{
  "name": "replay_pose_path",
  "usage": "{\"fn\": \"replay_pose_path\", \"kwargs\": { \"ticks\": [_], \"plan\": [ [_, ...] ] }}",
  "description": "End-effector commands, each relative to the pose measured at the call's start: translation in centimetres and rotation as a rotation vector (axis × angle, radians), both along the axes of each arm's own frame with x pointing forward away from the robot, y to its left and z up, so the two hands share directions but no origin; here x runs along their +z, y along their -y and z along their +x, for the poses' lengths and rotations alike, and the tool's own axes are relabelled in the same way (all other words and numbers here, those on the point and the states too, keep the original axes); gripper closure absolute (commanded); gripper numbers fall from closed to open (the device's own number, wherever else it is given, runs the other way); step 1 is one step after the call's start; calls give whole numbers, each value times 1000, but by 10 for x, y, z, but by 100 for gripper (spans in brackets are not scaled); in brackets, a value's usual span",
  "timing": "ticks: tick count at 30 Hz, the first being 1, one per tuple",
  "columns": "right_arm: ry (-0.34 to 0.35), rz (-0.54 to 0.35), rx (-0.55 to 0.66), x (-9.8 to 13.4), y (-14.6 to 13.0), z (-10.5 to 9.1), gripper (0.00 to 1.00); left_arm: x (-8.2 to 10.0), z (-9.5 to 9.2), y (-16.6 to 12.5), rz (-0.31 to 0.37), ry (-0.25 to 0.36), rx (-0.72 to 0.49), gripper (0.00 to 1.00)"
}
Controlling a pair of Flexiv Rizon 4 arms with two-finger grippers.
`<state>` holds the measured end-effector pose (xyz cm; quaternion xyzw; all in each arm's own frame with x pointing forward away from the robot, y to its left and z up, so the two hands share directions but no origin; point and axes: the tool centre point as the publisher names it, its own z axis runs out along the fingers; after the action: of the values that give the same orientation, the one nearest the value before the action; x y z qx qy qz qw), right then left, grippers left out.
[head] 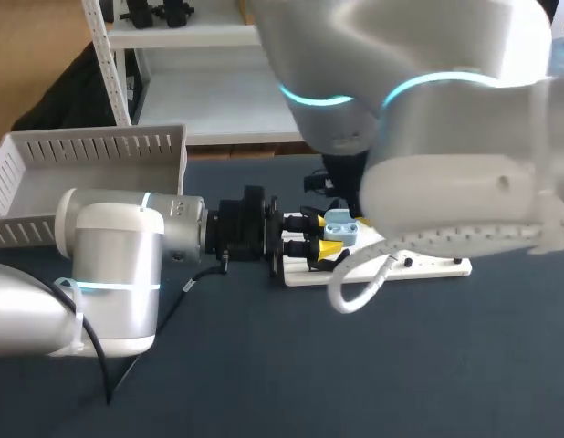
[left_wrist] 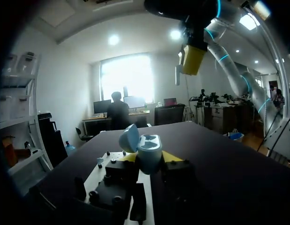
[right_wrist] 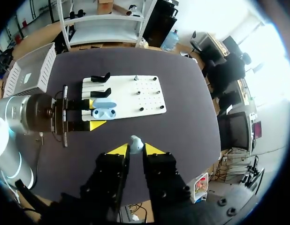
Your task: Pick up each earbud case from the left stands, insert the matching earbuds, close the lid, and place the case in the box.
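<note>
The light blue earbud case (head: 340, 226) (left_wrist: 147, 152) (right_wrist: 104, 108) is at one end of the white board (head: 428, 267) (right_wrist: 135, 96), lid swung open, cavities facing up. Its long axis runs along the fingers of the left gripper (head: 328, 235) (left_wrist: 149, 158) (right_wrist: 92, 113), which is clamped on it. Off the board's long edge, the right gripper (right_wrist: 135, 149) pinches a single earbud (right_wrist: 135, 142).

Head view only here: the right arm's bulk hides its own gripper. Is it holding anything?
Observer: Yes. The right wrist view shows the right gripper shut on a small pale earbud.
Operator: Is the case's lid open?
Observer: Yes. In the left wrist view the earbud case, held in the left gripper, has its lid tipped up.
Operator: Is the earbud over the case?
Observer: No. In the right wrist view the case lies ahead of the gripper, not under it.
</note>
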<state>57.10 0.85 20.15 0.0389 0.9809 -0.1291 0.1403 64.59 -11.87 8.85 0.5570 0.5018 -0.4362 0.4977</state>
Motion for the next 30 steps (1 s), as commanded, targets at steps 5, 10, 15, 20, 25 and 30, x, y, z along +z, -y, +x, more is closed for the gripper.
{"fn": "replay_pose_path", "kwargs": {
  "ticks": [5, 10, 15, 20, 25, 30],
  "plan": [
    [2, -6, -3, 0, -1, 0, 100, -1, 0, 0, -4, 3, 3, 100],
    [-24, 2, -27, -1, -3, 0, 100, -1, 0, 0, -4, 3, 3, 100],
    [-47, 72, -186, 2, -17, 13, 100, -1, 0, 0, -4, 3, 3, 100],
    [-90, 150, -298, 4, -26, 16, 100, -1, 0, 0, -4, 3, 3, 100],
    [-96, 154, -330, -2, -32, 18, 100, -1, 0, 0, -4, 3, 3, 100],
    [-113, 199, -357, -9, -35, 20, 100, -1, 0, 0, -4, 3, 3, 100]
  ]
}}
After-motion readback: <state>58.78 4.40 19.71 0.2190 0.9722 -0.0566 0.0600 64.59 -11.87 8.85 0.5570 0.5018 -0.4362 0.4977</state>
